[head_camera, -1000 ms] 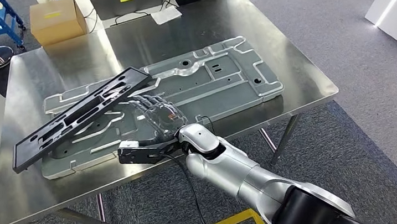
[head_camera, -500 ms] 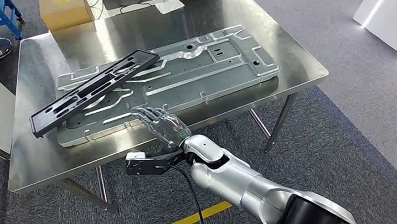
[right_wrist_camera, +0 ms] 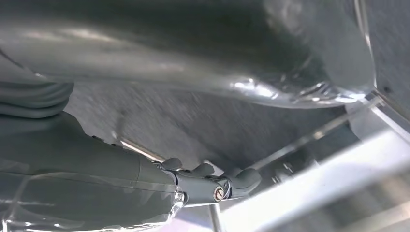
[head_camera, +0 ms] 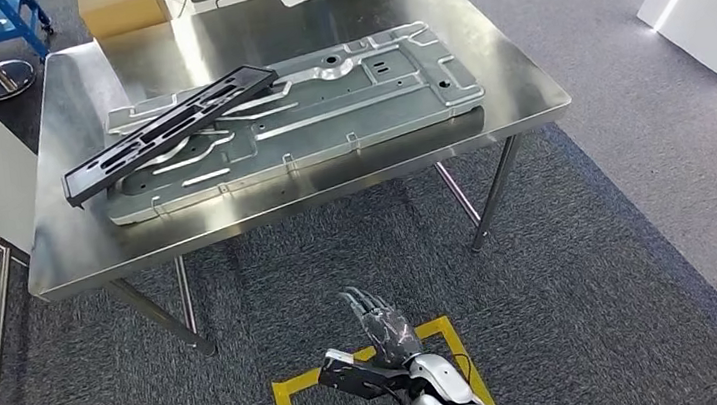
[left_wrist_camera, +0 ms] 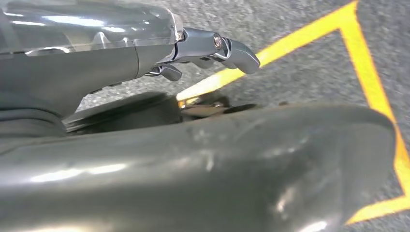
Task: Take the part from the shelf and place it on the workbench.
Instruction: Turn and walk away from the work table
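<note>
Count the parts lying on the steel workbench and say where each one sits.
2. A large grey metal panel lies flat along the workbench; a black slotted frame rests tilted across the panel's left end. Nothing looks hidden.

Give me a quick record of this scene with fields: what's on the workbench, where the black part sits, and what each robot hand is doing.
workbench: steel table, carrying a large grey metal panel
black part: long black frame, lying slanted across one end of the panel, one end overhanging it
cardboard box: at the far edge
right robot hand: low over the carpet, away from the table, fingers apart, holding nothing
left robot hand: hanging over the yellow floor marking, holding nothing, grip state unclear
</note>
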`<state>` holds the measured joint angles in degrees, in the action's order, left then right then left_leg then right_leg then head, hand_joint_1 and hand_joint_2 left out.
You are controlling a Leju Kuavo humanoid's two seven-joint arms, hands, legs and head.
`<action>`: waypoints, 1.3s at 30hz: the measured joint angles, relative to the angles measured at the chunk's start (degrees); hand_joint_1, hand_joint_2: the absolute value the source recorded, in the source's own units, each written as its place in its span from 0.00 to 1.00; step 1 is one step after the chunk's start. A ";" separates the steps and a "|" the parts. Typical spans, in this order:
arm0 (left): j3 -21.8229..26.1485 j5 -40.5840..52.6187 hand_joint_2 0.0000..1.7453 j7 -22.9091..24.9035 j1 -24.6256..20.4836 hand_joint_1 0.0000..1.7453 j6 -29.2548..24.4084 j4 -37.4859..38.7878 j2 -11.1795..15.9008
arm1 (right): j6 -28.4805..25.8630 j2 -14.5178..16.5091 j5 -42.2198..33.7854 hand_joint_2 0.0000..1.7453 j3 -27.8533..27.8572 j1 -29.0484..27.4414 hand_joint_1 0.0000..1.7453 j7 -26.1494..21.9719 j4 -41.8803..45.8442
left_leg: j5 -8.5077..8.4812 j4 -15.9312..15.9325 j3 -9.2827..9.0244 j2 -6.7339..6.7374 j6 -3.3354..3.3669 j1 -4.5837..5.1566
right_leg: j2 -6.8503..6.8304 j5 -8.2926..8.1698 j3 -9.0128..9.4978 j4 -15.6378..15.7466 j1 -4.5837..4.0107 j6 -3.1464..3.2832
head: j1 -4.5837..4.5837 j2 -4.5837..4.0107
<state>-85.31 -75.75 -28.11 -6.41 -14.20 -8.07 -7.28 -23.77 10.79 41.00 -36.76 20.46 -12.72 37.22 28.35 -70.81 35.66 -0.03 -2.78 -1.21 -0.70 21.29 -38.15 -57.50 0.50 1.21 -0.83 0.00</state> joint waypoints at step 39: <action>1.78 -4.67 0.00 5.57 0.12 0.00 -5.50 0.02 0.74 | 16.37 -7.59 -24.39 0.00 39.44 -18.98 0.00 32.21 -26.42 | 0.91 15.62 -9.36 0.11 4.55 1.16 | 0.27 2.78 -1.48 -3.38 0.30 -2.97 | -0.45 -0.01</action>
<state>-83.53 -80.42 -22.55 -6.29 -19.69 -8.04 -6.55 -7.40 3.20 16.61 2.68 1.47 19.49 10.79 29.25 -55.19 26.30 0.09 1.76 -0.05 -0.43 24.07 -39.63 -60.88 0.80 -1.76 -1.28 -0.01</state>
